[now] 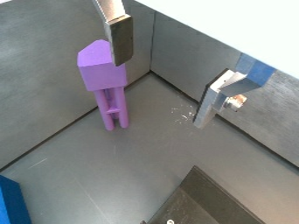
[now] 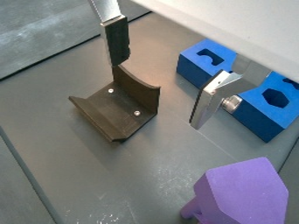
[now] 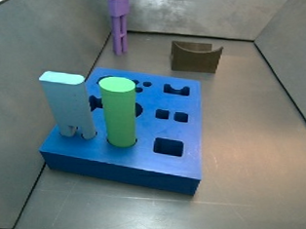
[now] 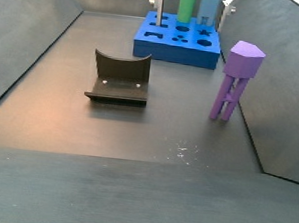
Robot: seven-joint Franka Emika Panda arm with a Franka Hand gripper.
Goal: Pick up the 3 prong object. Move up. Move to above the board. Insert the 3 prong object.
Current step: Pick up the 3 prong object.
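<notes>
From where I'm driving, the hand (image 1: 176, 74) is wide open with nothing between the plates. In both wrist views one finger (image 1: 121, 39) has its dark pad showing, and the opposite finger (image 2: 214, 98) is well apart from it. I can spot the hand in only one side view.

The 3 prong object (image 4: 235, 80) is standing upright on the table (image 4: 136, 132), head up and prongs down, untouched, close to the wall. In a wrist view (image 1: 105, 83) it sits just beside one finger, outside the gap, not gripped.

The board (image 3: 136, 125) lies flat on the table, well apart from the purple peg. A green cylinder (image 3: 117, 110) and a pale blue block (image 3: 65, 103) stand upright in it, next to each other. The dark U-shaped piece (image 4: 120, 78) rests on the table between the board and the nearer edge in that side view.
</notes>
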